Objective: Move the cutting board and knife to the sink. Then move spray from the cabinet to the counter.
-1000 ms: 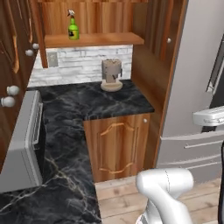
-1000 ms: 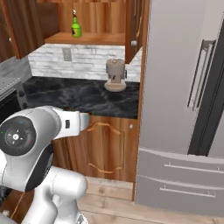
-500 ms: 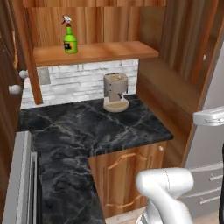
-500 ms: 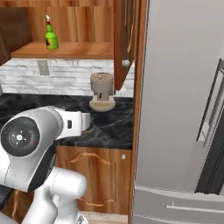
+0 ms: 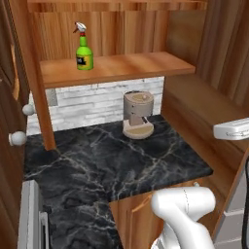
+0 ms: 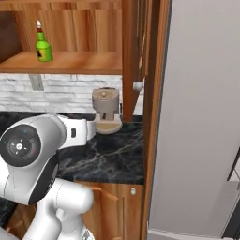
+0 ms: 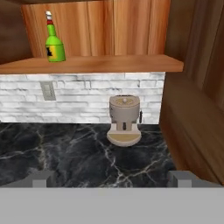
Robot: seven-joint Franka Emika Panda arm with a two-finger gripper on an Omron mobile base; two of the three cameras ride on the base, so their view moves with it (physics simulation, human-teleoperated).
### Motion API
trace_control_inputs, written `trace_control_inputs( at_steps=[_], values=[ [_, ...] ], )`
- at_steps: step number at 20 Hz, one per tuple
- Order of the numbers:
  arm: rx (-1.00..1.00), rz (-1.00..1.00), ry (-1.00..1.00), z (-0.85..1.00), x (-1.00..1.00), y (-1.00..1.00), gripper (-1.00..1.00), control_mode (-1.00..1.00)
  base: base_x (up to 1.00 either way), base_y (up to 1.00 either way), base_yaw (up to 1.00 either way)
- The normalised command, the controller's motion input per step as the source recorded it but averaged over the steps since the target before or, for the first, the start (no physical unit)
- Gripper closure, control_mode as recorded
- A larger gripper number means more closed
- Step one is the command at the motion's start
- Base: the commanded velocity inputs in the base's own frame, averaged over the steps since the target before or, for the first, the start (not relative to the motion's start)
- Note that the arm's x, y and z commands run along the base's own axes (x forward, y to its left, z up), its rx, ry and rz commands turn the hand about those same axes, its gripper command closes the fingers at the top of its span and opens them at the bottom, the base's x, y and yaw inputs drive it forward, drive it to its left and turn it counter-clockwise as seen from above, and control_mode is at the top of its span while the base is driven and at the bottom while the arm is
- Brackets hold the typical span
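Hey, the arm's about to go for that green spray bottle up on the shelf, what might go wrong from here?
1. The spray stands tall and narrow near the left end of the cabinet shelf; a nudge from the open hand might tip it.
2. The coffee machine sits on the counter below the shelf, so a low approach might clip it.
3. The cabinet's open door beside the bottle leaves little room on that side.

green spray (image 5: 84,53), black veined counter (image 5: 116,165)
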Motion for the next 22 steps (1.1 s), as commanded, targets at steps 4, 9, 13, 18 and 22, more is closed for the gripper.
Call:
trace_control_inputs(
  at_steps=[4, 9, 13, 18, 22],
  values=[
    [0.0, 0.0, 0.0, 0.0, 0.0, 0.0, -1.0, 1.0, 0.47, 0.52, -0.08],
    [0.0, 0.0, 0.0, 0.0, 0.0, 0.0, -1.0, 1.0, -0.03, 0.91, -0.04],
    [0.0, 0.0, 0.0, 0.0, 0.0, 0.0, -1.0, 1.0, -0.36, 0.92, 0.18],
    [0.0, 0.0, 0.0, 0.0, 0.0, 0.0, -1.0, 1.0, -0.13, 0.71, 0.34],
    [0.0, 0.0, 0.0, 0.0, 0.0, 0.0, -1.0, 1.0, -0.05, 0.74, 0.3]
  ],
)
